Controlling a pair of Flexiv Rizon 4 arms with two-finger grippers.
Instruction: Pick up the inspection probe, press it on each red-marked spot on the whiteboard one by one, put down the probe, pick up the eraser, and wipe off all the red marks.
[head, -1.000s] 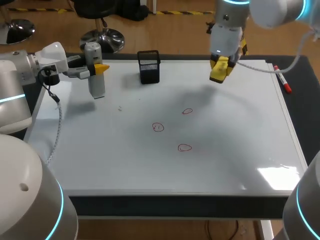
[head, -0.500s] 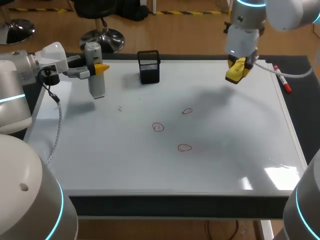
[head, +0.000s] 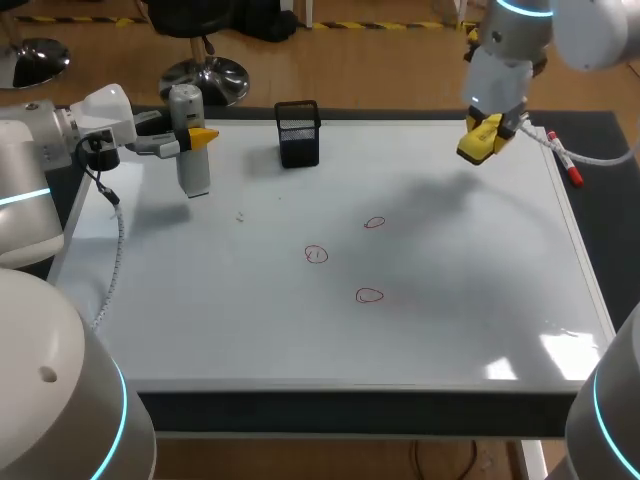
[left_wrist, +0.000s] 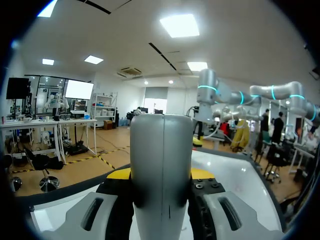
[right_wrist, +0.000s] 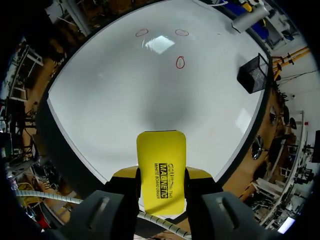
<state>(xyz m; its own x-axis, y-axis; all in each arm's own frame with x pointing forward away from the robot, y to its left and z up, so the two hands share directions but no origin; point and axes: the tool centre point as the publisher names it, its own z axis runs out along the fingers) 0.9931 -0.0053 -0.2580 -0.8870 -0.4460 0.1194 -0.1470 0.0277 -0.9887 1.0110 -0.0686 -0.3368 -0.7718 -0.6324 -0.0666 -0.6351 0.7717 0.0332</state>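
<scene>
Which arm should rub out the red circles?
The right one, probably. Its end effector is shut on the yellow eraser, while the left end effector grips the grey probe.

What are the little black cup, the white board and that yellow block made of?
The black cup: likely metal wire mesh, matt; its open grid shows. The whiteboard: smooth, glossy coated surface; it mirrors ceiling lights. The yellow eraser: probably hard plastic casing, smooth with printed lettering.

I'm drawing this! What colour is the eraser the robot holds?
Bright yellow with black print; the flat rectangular eraser shows best in the right wrist view.
</scene>
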